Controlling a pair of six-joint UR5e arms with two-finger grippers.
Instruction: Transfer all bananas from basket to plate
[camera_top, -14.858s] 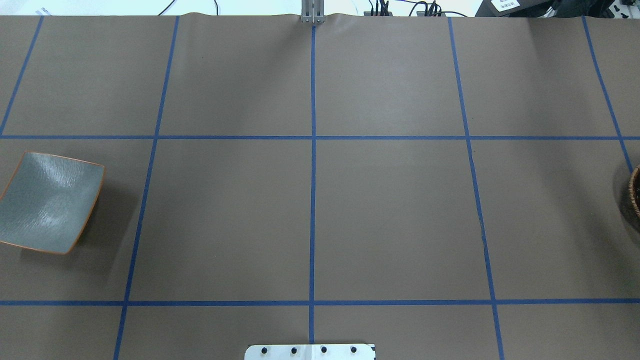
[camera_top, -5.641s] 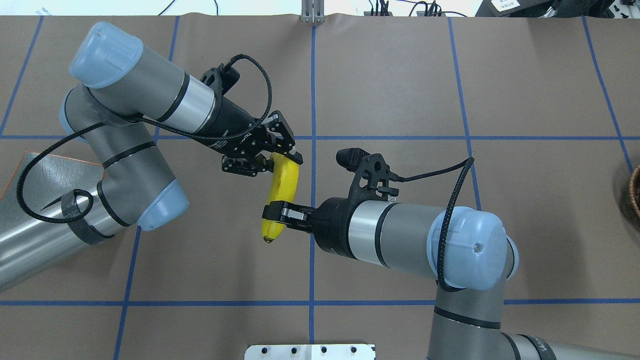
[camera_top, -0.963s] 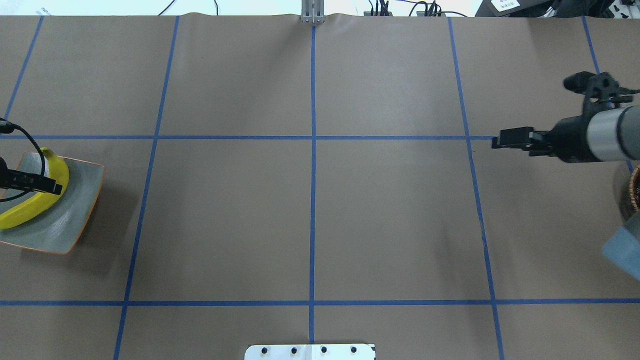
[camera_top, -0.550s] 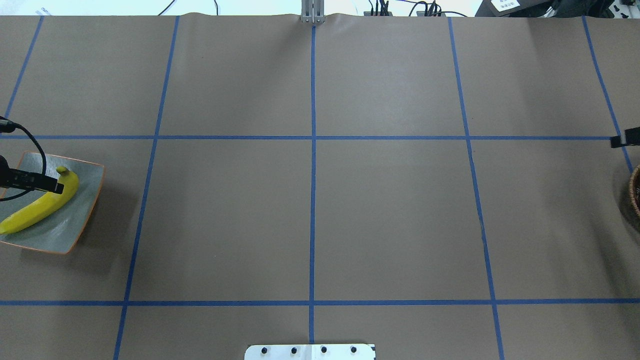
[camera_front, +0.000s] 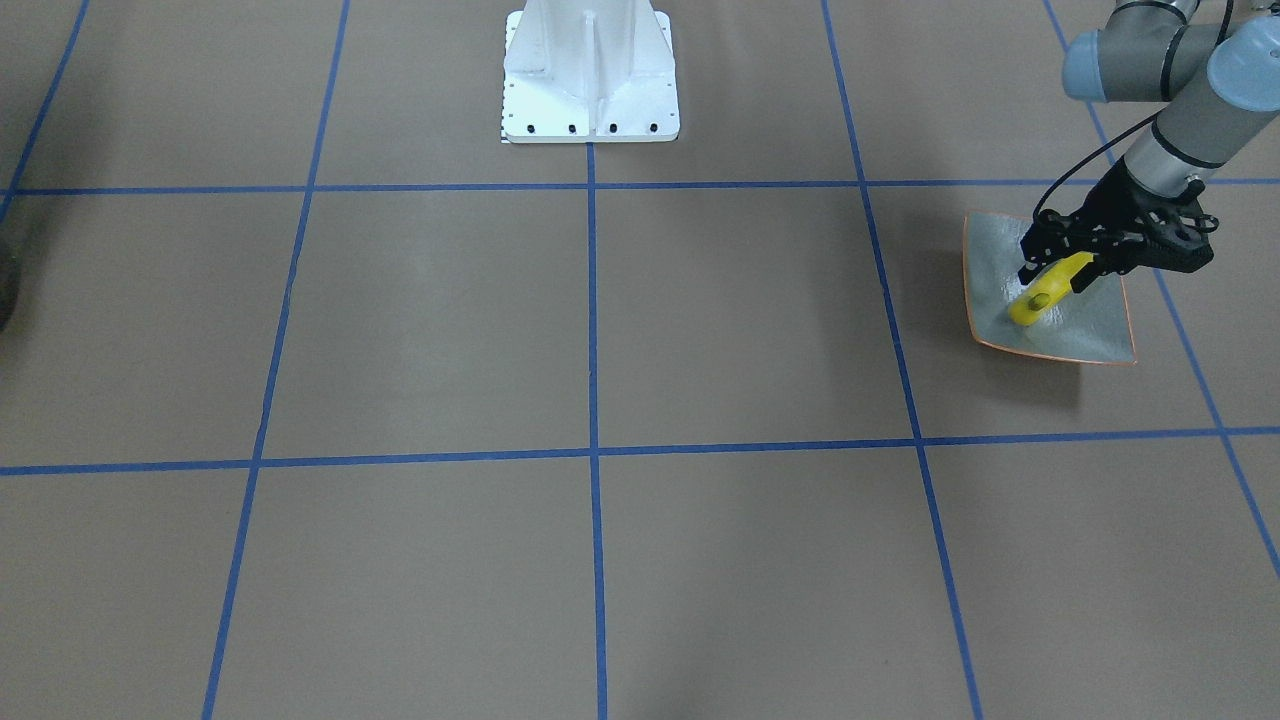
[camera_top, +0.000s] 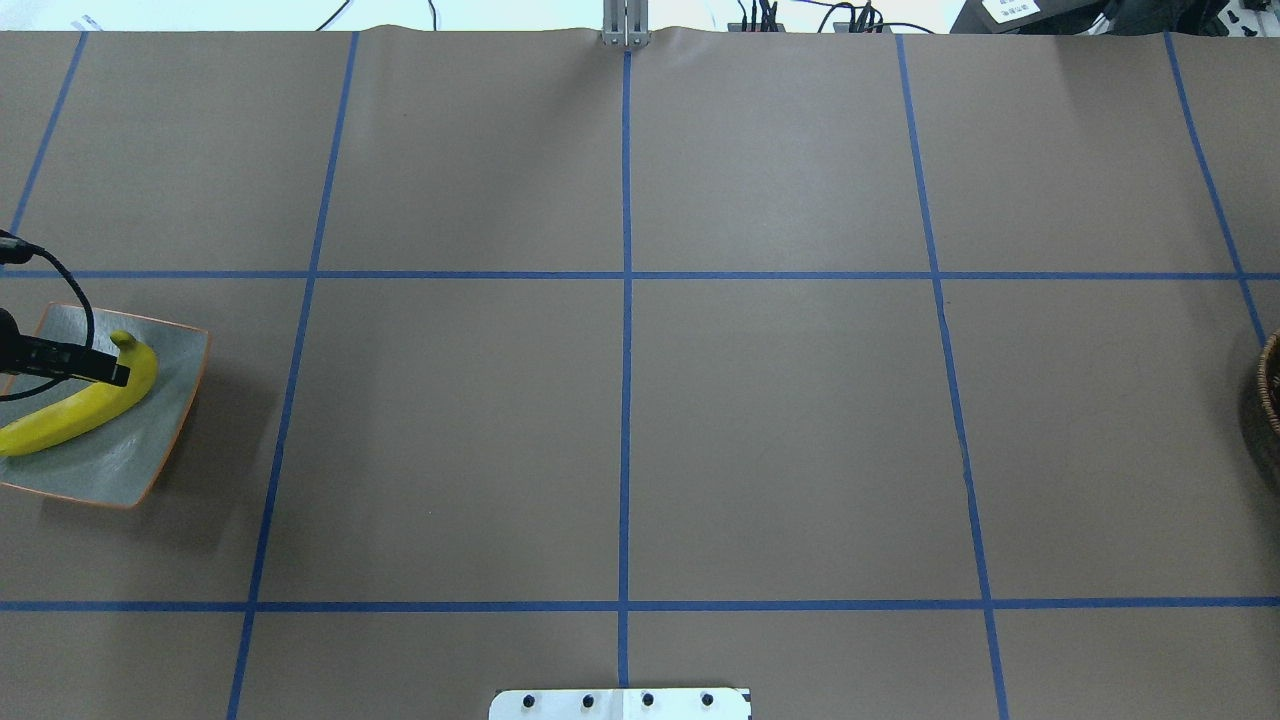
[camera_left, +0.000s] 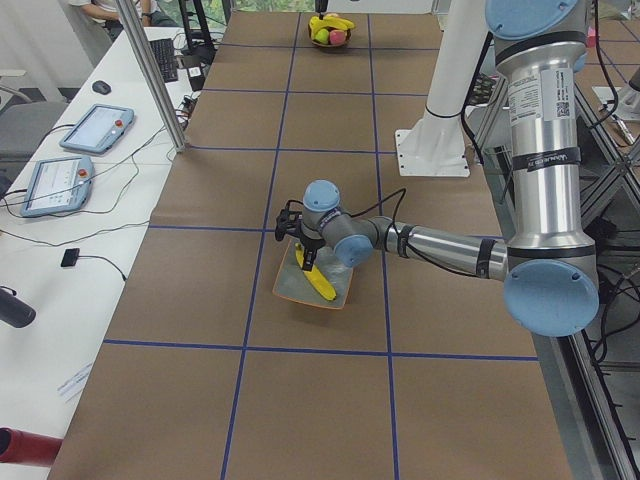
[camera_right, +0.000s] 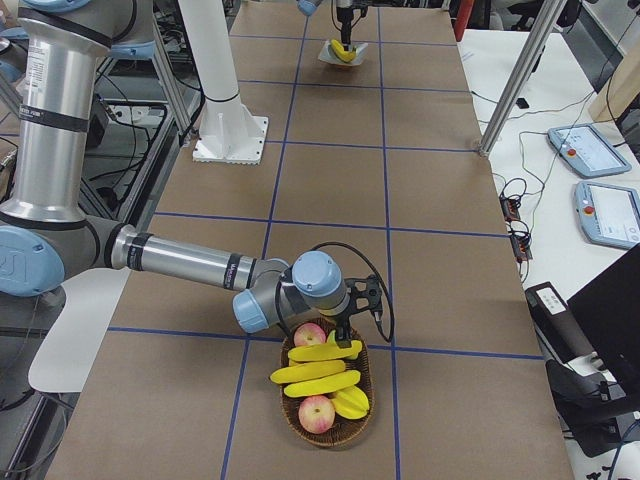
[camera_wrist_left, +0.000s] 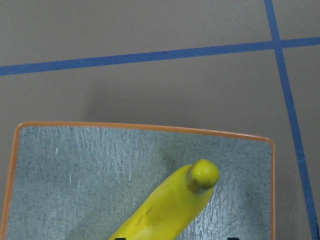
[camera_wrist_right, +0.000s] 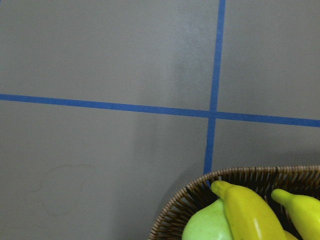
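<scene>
One banana (camera_top: 75, 412) lies flat on the square grey-green plate (camera_top: 150, 440) at the table's far left, stem tip (camera_wrist_left: 202, 172) toward the plate's far edge. My left gripper (camera_front: 1060, 272) hovers just over that banana (camera_front: 1040, 292), open, its fingertips wide apart at the bottom edge of the left wrist view. At the opposite end of the table the wicker basket (camera_right: 290, 405) holds three more bananas (camera_right: 318, 372). My right gripper (camera_right: 347, 330) hangs over the basket's near rim (camera_wrist_right: 200, 190). It is open.
Two red apples (camera_right: 316, 412) and a green fruit (camera_wrist_right: 210, 227) share the basket. The robot's white base (camera_front: 590, 70) stands mid-table on the robot's side. Blue tape lines grid the brown table cover. Tablets and cables lie on a side desk (camera_right: 590, 190).
The banana has dropped from the left gripper's hold and settled flat on the plate. The right arm has swung rightward out of the overhead view to the basket.
</scene>
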